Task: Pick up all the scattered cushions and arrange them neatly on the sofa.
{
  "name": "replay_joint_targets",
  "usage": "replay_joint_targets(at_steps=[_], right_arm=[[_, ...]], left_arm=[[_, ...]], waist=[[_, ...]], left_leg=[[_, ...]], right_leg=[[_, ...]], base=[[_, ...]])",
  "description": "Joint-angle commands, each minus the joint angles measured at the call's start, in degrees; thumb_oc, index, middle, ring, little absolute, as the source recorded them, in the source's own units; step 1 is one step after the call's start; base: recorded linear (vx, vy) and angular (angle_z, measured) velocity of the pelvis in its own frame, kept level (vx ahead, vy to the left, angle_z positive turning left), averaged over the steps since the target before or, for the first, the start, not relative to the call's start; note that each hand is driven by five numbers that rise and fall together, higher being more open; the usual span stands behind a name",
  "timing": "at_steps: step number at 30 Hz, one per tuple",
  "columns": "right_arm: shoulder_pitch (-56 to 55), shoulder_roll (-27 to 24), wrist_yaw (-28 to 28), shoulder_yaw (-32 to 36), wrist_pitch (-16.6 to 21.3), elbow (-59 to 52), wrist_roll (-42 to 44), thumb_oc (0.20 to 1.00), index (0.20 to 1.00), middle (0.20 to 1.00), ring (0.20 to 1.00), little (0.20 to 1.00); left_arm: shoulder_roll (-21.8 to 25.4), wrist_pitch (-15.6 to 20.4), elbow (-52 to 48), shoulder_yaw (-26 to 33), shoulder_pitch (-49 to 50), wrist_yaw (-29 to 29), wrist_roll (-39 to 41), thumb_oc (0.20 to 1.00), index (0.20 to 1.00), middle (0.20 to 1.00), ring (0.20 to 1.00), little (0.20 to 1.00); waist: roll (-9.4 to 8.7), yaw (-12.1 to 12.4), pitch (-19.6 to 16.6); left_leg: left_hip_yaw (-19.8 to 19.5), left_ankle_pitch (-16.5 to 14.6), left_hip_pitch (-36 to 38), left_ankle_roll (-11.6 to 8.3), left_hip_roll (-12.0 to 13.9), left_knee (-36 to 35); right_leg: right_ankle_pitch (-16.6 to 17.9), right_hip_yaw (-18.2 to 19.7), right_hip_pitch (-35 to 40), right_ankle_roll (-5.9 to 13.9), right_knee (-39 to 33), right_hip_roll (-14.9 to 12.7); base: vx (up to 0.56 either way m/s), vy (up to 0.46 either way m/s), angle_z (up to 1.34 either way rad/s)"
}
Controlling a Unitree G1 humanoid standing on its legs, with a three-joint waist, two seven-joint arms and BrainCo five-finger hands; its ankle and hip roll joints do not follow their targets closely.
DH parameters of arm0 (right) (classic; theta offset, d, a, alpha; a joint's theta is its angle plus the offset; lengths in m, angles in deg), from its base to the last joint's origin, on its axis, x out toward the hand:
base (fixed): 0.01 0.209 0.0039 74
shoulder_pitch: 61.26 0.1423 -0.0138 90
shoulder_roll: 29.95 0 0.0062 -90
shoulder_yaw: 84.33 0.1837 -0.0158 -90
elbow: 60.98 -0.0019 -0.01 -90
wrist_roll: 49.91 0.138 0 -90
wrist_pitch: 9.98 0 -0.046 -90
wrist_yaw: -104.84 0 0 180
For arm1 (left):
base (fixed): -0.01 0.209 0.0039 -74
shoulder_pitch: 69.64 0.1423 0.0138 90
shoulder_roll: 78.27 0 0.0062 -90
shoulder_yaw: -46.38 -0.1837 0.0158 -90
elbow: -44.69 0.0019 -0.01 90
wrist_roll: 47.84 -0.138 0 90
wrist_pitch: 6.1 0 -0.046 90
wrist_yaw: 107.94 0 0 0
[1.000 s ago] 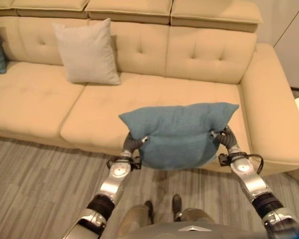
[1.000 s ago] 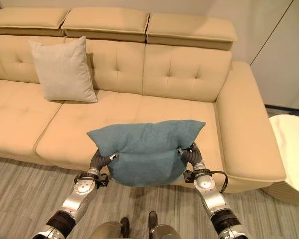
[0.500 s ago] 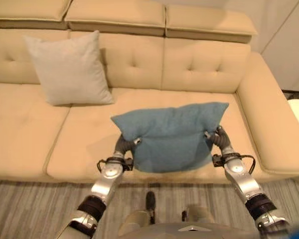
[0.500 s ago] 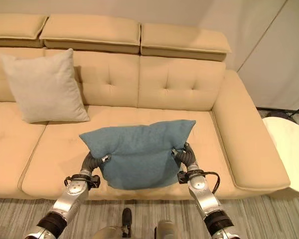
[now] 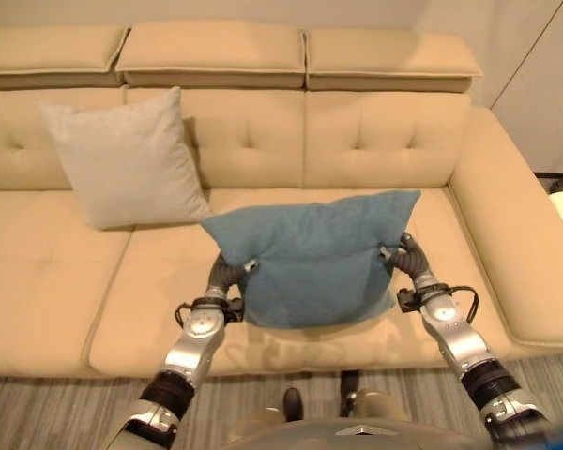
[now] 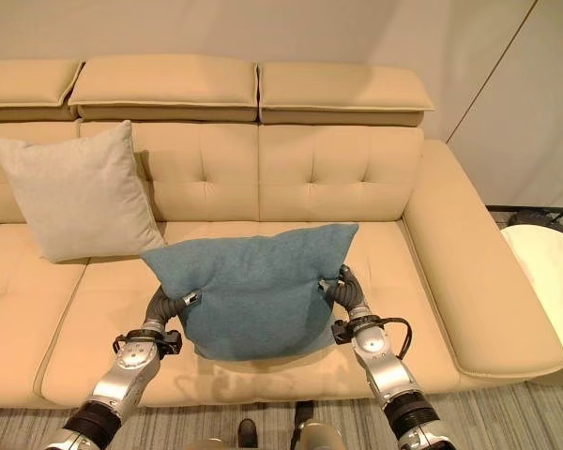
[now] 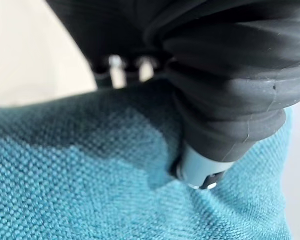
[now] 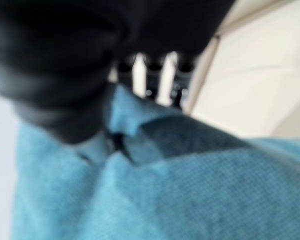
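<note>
Left eye view: a teal cushion (image 5: pixel 310 258) hangs above the front part of the beige sofa's (image 5: pixel 56 272) right-hand seat, held between the left hand (image 5: pixel 227 275) at its left side and the right hand (image 5: pixel 405 255) at its right side. A light grey cushion (image 5: pixel 127 157) leans upright against the sofa's backrest, left of the teal one and apart from it.

Right eye view: the same teal cushion sags between both hands, its top corners standing above them. A round pale side table (image 6: pixel 554 281) stands beyond the sofa's right armrest.

Left wrist view: the thumb (image 7: pixel 200 170) presses into the teal weave and the fingers (image 7: pixel 116 67) curl over its edge, clamped on it.

Right wrist view: the fingers (image 8: pixel 152 75) hook over a fold of the teal cushion, the thumb pinching it.
</note>
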Motion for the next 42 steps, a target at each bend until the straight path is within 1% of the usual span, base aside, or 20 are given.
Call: replay_joint_targets(at_steps=[1, 2, 3, 4, 5, 6, 7, 8, 9, 10, 12, 15, 19, 26, 27, 28, 31, 34, 35, 42], right_arm=[[3.8, -0.5, 0.7, 1.1, 5.1, -5.5, 0.3, 0.2, 0.2, 0.2, 0.2, 0.2], [3.9, -0.8, 1.1, 1.4, 4.9, -5.7, 0.5, 0.2, 0.2, 0.2, 0.2, 0.2], [4.2, -1.4, 1.5, 1.3, 4.9, -5.9, 0.9, 0.2, 0.2, 0.2, 0.2, 0.2], [4.2, -1.4, 1.5, 1.4, 4.9, -5.9, 0.9, 0.2, 0.2, 0.2, 0.2, 0.2], [4.8, -1.7, 1.9, 1.4, 4.6, -5.8, 0.9, 0.2, 0.2, 0.2, 0.2, 0.2], [4.8, -1.7, 1.9, 1.4, 4.6, -5.8, 0.9, 0.2, 0.2, 0.2, 0.2, 0.2], [5.6, -1.9, 2.4, 1.5, 4.4, -5.7, 0.5, 0.2, 0.2, 0.2, 0.2, 0.2], [5.6, -1.9, 2.4, 1.5, 4.4, -5.7, 0.5, 0.2, 0.2, 0.2, 0.2, 0.2], [6.0, -2.0, 2.6, 1.4, 4.3, -5.5, 0.6, 0.2, 0.2, 0.2, 0.2, 0.2], [7.3, -2.0, 3.3, 1.2, 4.2, -5.4, 0.8, 0.2, 0.2, 0.2, 0.2, 0.2], [7.8, -1.8, 3.2, 1.2, 4.1, -5.4, 0.6, 0.2, 0.2, 0.2, 0.2, 0.2], [8.3, -1.5, 3.5, 1.3, 3.9, -6.0, 0.7, 0.2, 0.2, 0.2, 0.2, 0.2], [11.8, -1.2, 4.5, 0.7, 3.9, -6.8, 0.6, 0.2, 0.2, 0.2, 0.2, 0.2], [23.4, -1.1, 7.7, -1.6, 3.6, -5.9, 0.5, 0.2, 0.2, 0.2, 0.2, 0.2], [27.0, -2.0, 8.6, -2.2, 3.5, -5.0, 0.5, 0.2, 0.2, 0.2, 0.2, 0.2], [27.2, -2.0, 8.6, -2.2, 3.6, -4.9, 0.5, 0.2, 0.2, 0.2, 0.2, 0.2], [34.5, -3.5, 10.4, -3.6, 3.5, -2.2, 0.8, 0.2, 0.2, 0.2, 0.2, 0.2], [41.6, -4.4, 12.1, -5.0, 3.7, 0.8, 1.8, 0.2, 0.2, 0.2, 0.2, 0.2], [46.5, -4.8, 13.6, -6.0, 3.8, 3.6, 2.7, 0.2, 0.2, 0.2, 0.2, 0.2], [54.5, -7.3, 15.1, -9.1, 4.2, 10.3, 4.1, 0.2, 0.2, 0.2, 0.2, 0.2]], left_arm=[[-2.2, 5.9, -7.3, -2.3, -4.7, -2.6, -0.5, 0.2, 0.2, 0.2, 0.2, 0.2], [-2.4, 5.9, -7.3, -2.6, -5.4, -2.5, -0.3, 0.2, 0.2, 0.2, 0.2, 0.2], [-2.7, 5.8, -7.1, -2.9, -6.4, -2.2, 0.0, 0.2, 0.2, 0.2, 0.2, 0.2], [-2.7, 5.8, -7.0, -2.9, -6.4, -2.2, 0.0, 0.2, 0.2, 0.2, 0.2, 0.2], [-3.3, 5.6, -7.0, -3.2, -7.2, -1.9, 0.4, 0.2, 0.2, 0.2, 0.2, 0.2], [-3.3, 5.6, -7.0, -3.2, -7.2, -1.9, 0.4, 0.2, 0.2, 0.2, 0.2, 0.2], [-3.6, 5.4, -6.7, -3.5, -8.3, -1.3, 0.1, 0.2, 0.2, 0.2, 0.2, 0.2], [-3.6, 5.4, -6.7, -3.5, -8.3, -1.3, 0.1, 0.2, 0.2, 0.2, 0.2, 0.2], [-3.5, 5.4, -6.7, -3.6, -9.0, -1.0, 0.1, 0.2, 0.2, 0.2, 0.2, 0.2], [-3.4, 5.9, -7.3, -3.4, -10.1, 0.0, 0.6, 0.2, 0.2, 0.2, 0.2, 0.2], [-3.4, 5.7, -7.6, -3.2, -10.0, -0.1, 0.6, 0.2, 0.2, 0.2, 0.2, 0.2], [-3.1, 5.5, -8.2, -3.1, -10.3, 0.4, 0.7, 0.2, 0.2, 0.2, 0.2, 0.2], [-2.2, 5.6, -8.9, -3.1, -13.5, 1.4, 0.5, 0.2, 0.2, 0.2, 0.2, 0.2], [-0.3, 6.4, -7.6, -4.3, -24.2, 4.8, 0.6, 0.2, 0.2, 0.2, 0.2, 0.2], [0.3, 6.7, -6.3, -5.0, -27.9, 5.8, 0.7, 0.2, 0.2, 0.2, 0.2, 0.2], [0.3, 6.7, -6.2, -5.0, -28.1, 5.8, 0.8, 0.2, 0.2, 0.2, 0.2, 0.2], [1.5, 7.4, -2.4, -6.4, -35.2, 7.5, 1.3, 0.2, 0.2, 0.2, 0.2, 0.2], [2.9, 8.0, 1.2, -7.8, -42.0, 9.3, 1.4, 0.2, 0.2, 0.2, 0.2, 0.2], [3.9, 8.4, 5.1, -9.0, -47.8, 10.5, 1.8, 0.2, 0.2, 0.2, 0.2, 0.2], [6.3, 8.9, 11.7, -11.1, -57.7, 11.3, 3.5, 0.2, 0.2, 0.2, 0.2, 0.2]], waist=[[-2.78, -1.3, -2.9], [-2.93, -1.4, -2.2], [-3.0, -1.4, -1.9], [-2.96, -1.4, -1.9], [-2.99, -1.2, -1.6], [-3.01, -1.2, -1.6], [-2.93, -1.1, -1.7], [-2.98, -1.1, -1.7], [-2.92, -0.8, -1.5], [-2.28, -0.1, -1.1], [-1.93, -0.2, -1.9], [-1.97, 0.0, -2.4], [-2.04, 0.5, -2.4], [-1.65, 0.6, -0.7], [-1.56, 0.6, -0.5], [-1.55, 0.5, -0.5], [-1.51, 0.4, 0.4], [-1.55, 0.4, 0.8], [-1.24, 0.2, 1.1], [-0.43, 0.0, 1.8]], left_leg=[[-1.6, -5.7, -6.1, -6.51, 5.4, 16.7], [-1.9, -3.9, -9.0, -7.33, 6.1, 21.3], [-2.0, -4.2, -10.7, -6.75, 6.5, 23.5], [-2.1, -4.3, -10.8, -6.75, 6.6, 23.6], [-2.7, -5.6, -12.0, -5.93, 6.0, 21.3], [-2.8, -5.6, -11.9, -5.91, 6.0, 21.2], [-2.9, -4.7, -12.6, -5.82, 6.3, 16.8], [-2.9, -4.6, -12.4, -5.82, 6.3, 16.6], [-3.1, -3.3, -13.0, -5.93, 6.4, 14.6], [-4.3, -1.8, -12.8, -6.32, 6.4, 10.5], [-5.0, -1.2, -11.6, -6.39, 6.1, 8.1], [-5.2, -1.4, -10.2, -6.11, 5.6, 7.1], [-3.4, -1.5, -8.3, -5.34, 5.3, 5.0], [-2.3, -1.3, -11.5, -4.5, 4.7, 4.1], [-2.3, -1.1, -13.0, -4.51, 4.7, 4.0], [-2.3, -1.1, -13.2, -4.51, 4.7, 4.0], [-2.5, -0.2, -15.9, -4.59, 4.6, 3.8], [-2.8, 1.3, -18.4, -4.79, 4.6, 2.7], [-3.5, 3.1, -20.2, -5.13, 4.7, 0.9], [-4.9, 6.5, -23.7, -6.22, 4.7, -2.6]], right_leg=[[-1.9, 0.8, 3.8, 2.94, -2.3, -1.2], [-2.0, 0.4, 3.9, 2.25, -2.4, -1.2], [-2.7, -0.2, 4.6, 1.52, -2.9, -0.7], [-2.7, -0.2, 4.6, 1.52, -3.0, -0.7], [-3.2, 0.0, 5.1, 1.6, -3.3, -0.4], [-3.2, 0.0, 5.2, 1.62, -3.3, -0.5], [-3.5, 0.1, 5.7, 2.05, -3.7, -0.4], [-3.5, 0.1, 5.8, 2.06, -3.7, -0.4], [-3.6, 0.3, 6.2, 2.13, -3.9, -0.2], [-4.5, 1.4, 6.9, 2.27, -3.8, 0.5], [-4.7, 2.0, 7.4, 2.29, -4.1, 0.9], [-4.8, 2.8, 8.3, 2.32, -4.5, 0.6], [-4.6, 4.2, 8.2, 2.84, -4.7, -0.2], [-3.2, 5.9, 2.3, 3.75, -3.6, -0.9], [-2.7, 6.0, 0.2, 3.87, -3.2, -1.0], [-2.7, 6.0, 0.0, 3.87, -3.1, -1.0], [-2.0, 6.3, -3.3, 4.16, -2.6, -0.9], [-1.1, 6.4, -6.3, 4.58, -2.3, -0.6], [-0.6, 6.1, -9.1, 4.75, -2.1, -0.6], [0.0, 5.1, -14.2, 4.98, -1.6, -0.3]], base=[[-0.04, -0.212, 0.41], [-0.01, -0.139, 0.38], [-0.01, -0.136, 0.21], [0.08, -0.126, 0.11], [0.06, -0.042, -0.02], [0.16, -0.038, 0.09], [0.1, 0.004, 0.08], [0.14, 0.009, 0.19], [0.13, 0.047, 0.09], [0.12, 0.048, 0.03], [0.18, 0.071, -0.33], [0.19, 0.081, -0.51], [0.12, 0.09, -0.21], [-0.02, 0.042, -0.09], [-0.05, 0.011, -0.01], [-0.06, -0.004, -0.02], [-0.06, -0.019, 0.0], [-0.05, -0.031, -0.03], [-0.04, -0.035, -0.02], [-0.02, -0.014, 0.01]])
